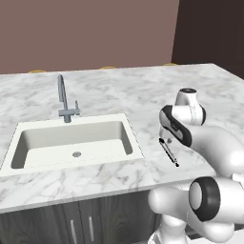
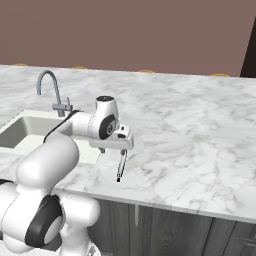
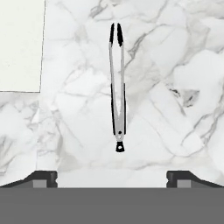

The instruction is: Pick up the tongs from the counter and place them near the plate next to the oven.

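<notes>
At nine o'clock of the tongs [image 3: 117, 85] a corner of the cream sink [image 3: 21, 43] is seen, close by; the tongs lie flat on the counter [image 3: 175, 65] near its front edge, with bare marble spread toward three o'clock. The gripper [image 3: 112, 177] is held above them, jaws spread wide, nothing grasped. No lettering can be read

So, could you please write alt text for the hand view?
Slim black-and-silver tongs lie flat on the white marble counter, straight ahead of the open gripper. A corner of the cream sink sits at the upper left.
</notes>
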Robot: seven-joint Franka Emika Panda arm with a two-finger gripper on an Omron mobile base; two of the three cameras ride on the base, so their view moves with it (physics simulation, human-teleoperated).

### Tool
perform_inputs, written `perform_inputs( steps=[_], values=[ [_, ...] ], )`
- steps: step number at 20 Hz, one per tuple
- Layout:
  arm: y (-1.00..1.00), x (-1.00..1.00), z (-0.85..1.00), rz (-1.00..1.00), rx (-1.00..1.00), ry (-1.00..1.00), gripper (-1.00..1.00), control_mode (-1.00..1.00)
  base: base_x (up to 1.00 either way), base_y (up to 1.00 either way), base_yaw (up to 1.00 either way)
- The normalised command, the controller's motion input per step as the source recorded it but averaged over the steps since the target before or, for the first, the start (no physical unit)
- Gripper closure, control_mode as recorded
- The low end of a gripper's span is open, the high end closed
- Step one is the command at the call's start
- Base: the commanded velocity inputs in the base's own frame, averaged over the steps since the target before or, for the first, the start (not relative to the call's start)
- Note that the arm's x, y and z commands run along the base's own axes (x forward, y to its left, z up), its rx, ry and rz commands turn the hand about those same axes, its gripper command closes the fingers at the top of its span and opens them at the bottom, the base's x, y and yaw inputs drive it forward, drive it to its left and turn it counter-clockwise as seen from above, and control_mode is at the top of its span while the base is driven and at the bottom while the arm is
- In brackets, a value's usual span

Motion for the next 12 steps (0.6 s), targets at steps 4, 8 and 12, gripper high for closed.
perform_inputs(
  steps=[4, 8, 12],
  values=[
    [-0.01, 0.28, -0.53, 0.0, -0.02, 0.0, -1.0, -1.0, 0.0, 0.0, 0.0],
    [-0.05, 0.32, -0.55, 0.0, -0.04, 0.0, -1.0, -1.0, 0.0, 0.0, 0.0],
    [-0.11, 0.23, -0.47, 0.0, -0.04, 0.0, -1.0, -1.0, 0.0, 0.0, 0.0]
  ],
)
